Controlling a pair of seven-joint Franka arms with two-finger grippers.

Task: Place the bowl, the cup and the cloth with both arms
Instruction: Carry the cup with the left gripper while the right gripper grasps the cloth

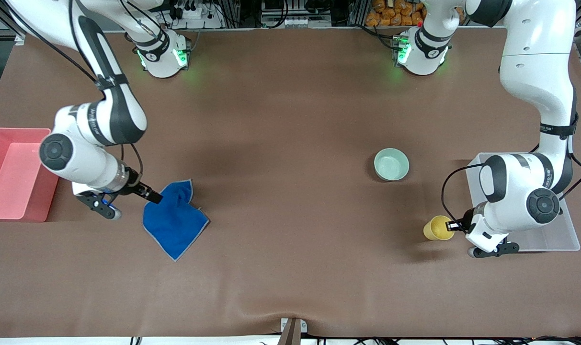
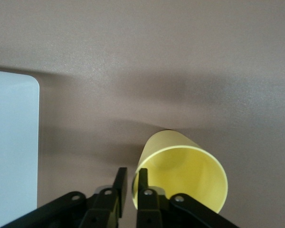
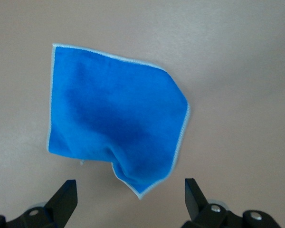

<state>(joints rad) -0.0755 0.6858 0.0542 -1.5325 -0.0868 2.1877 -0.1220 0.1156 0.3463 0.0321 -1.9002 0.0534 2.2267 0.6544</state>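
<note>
The blue cloth (image 1: 175,221) lies crumpled on the brown table toward the right arm's end. My right gripper (image 1: 152,195) is over the cloth's edge nearest the pink bin. In the right wrist view my right gripper (image 3: 130,194) is wide open, and a corner of the cloth (image 3: 114,114) points in between the fingertips. My left gripper (image 1: 458,225) is shut on the rim of the yellow cup (image 1: 438,228). In the left wrist view my left gripper (image 2: 130,183) has one finger inside the cup (image 2: 185,173) and one outside. The mint-green bowl (image 1: 391,164) stands alone, farther from the front camera than the cup.
A pink bin (image 1: 12,172) stands at the right arm's end of the table. A clear tray (image 1: 558,237) stands at the left arm's end, partly under the left arm, and also shows in the left wrist view (image 2: 12,142).
</note>
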